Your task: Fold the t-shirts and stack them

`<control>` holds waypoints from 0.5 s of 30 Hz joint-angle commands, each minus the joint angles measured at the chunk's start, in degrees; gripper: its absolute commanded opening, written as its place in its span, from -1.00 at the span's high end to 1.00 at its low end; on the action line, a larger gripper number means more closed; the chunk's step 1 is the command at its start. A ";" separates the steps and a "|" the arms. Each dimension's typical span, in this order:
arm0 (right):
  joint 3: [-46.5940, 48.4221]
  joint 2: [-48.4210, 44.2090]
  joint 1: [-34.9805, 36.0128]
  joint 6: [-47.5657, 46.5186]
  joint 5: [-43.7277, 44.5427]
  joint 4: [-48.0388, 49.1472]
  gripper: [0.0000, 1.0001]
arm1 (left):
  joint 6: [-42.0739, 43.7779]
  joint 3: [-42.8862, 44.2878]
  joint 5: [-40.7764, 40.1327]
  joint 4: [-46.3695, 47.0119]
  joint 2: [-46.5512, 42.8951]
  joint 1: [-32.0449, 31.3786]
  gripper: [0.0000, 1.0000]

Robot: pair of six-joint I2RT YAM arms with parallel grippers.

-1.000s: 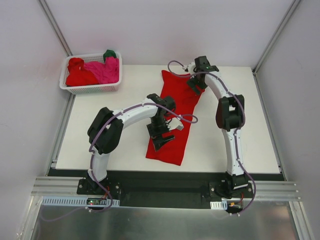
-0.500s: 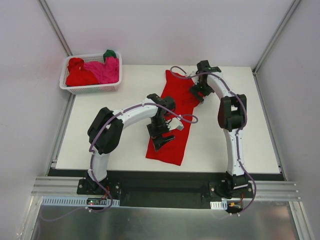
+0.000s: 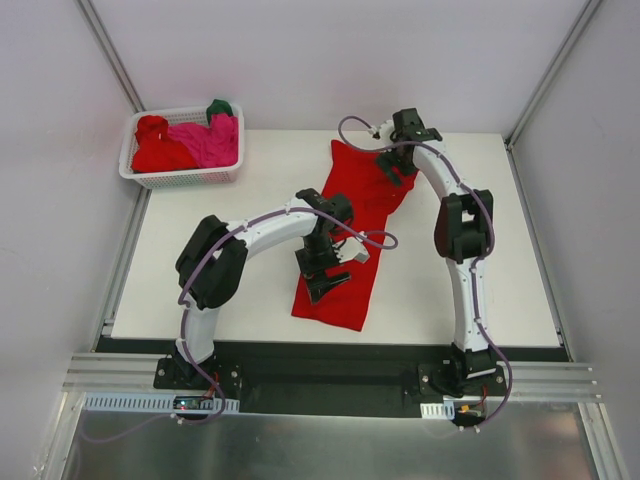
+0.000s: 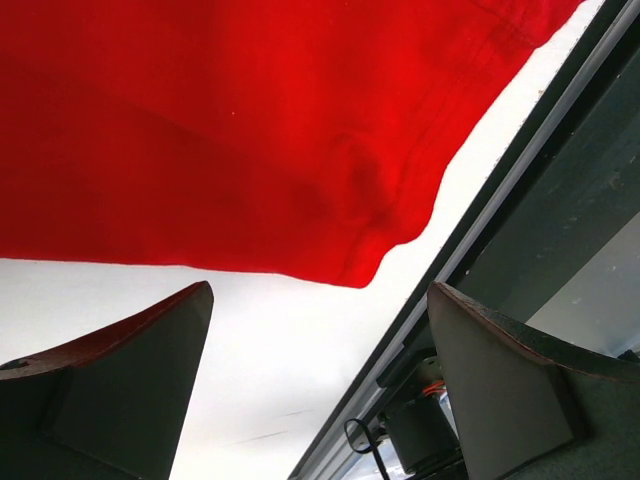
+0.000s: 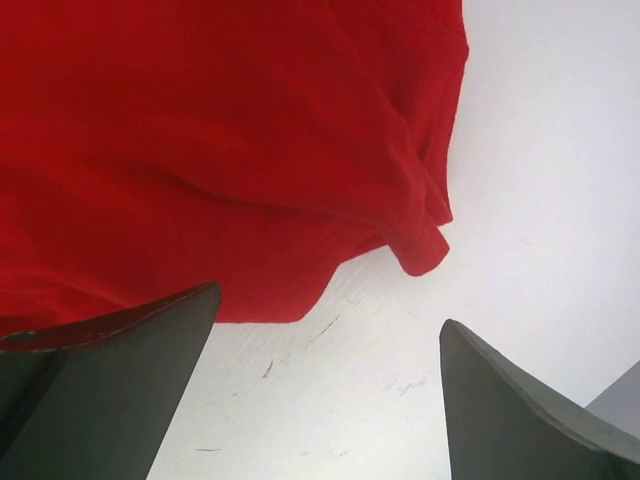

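A red t-shirt lies stretched in a long strip at the middle of the white counter, running from the upper centre down toward the lower edge. The left tool hangs over its lower half, fingers spread wide with nothing between them. The right tool is over the shirt's upper end, also spread and empty. At the upper left, a white lattice basket holds a crumpled red shirt, a magenta-pink shirt and a dark green shirt poking over the far rim.
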 commanded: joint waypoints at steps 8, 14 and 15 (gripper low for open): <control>3.80 5.94 1.78 -2.96 2.40 -6.20 -0.93 | 1.35 1.79 0.12 -1.70 -0.94 -0.85 -0.78; -2.09 1.81 1.25 -4.02 0.38 -11.56 -0.93 | 1.43 2.22 0.65 -1.70 -0.24 -0.85 -0.78; -1.92 1.54 0.90 -3.84 0.29 -12.35 -0.93 | 1.43 2.57 0.65 -1.70 -0.07 -0.93 -0.78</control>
